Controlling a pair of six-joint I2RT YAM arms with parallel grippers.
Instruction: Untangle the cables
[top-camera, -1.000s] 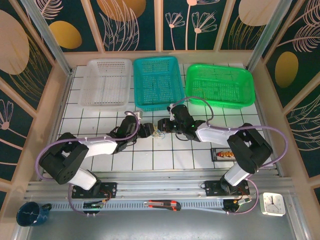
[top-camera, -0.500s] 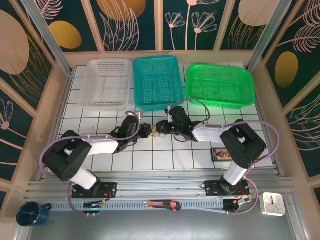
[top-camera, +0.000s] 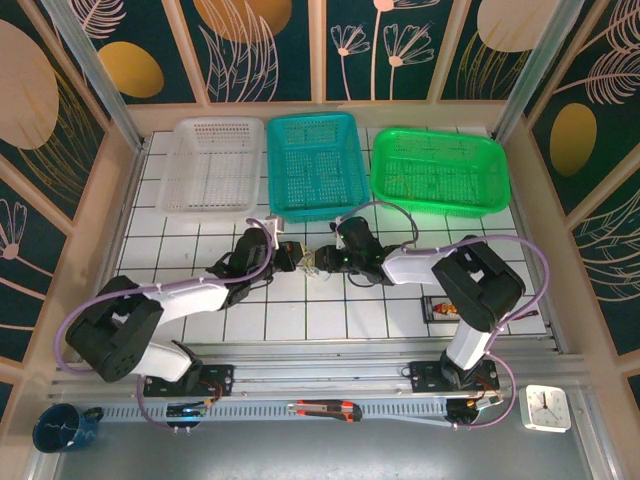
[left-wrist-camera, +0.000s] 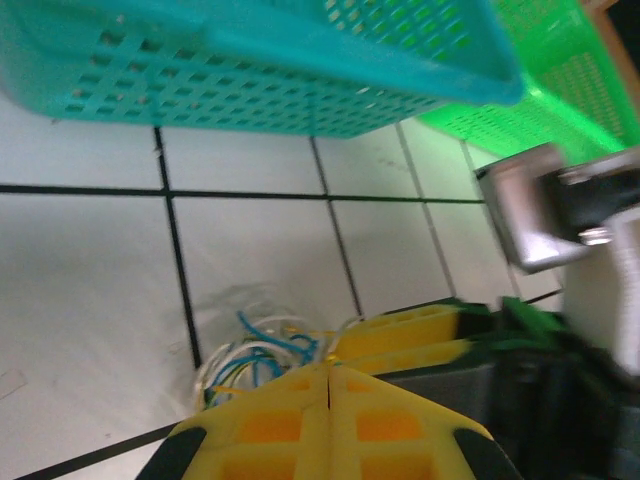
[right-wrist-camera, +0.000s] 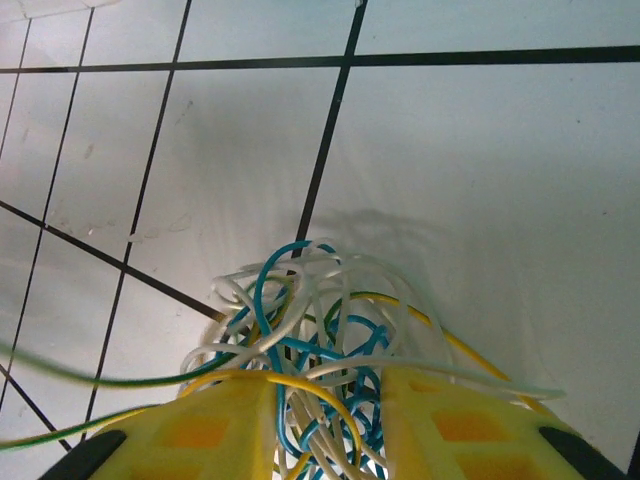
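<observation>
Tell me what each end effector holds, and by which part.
Right end effector straddles the cables at their near end; grip uncertain. Left end effector: shut at their edge; hold unclear.

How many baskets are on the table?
3: the white basket at the back left, the teal basket in the middle, the green basket at the back right.

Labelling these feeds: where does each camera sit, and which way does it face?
Top external: above, behind the robot, looking down on the table; both arms.
Left wrist: on left arm, facing teal basket past shut left pincer.
Right wrist: on right arm, looking down; cables inside right pincer.
Shared: the cables.
</observation>
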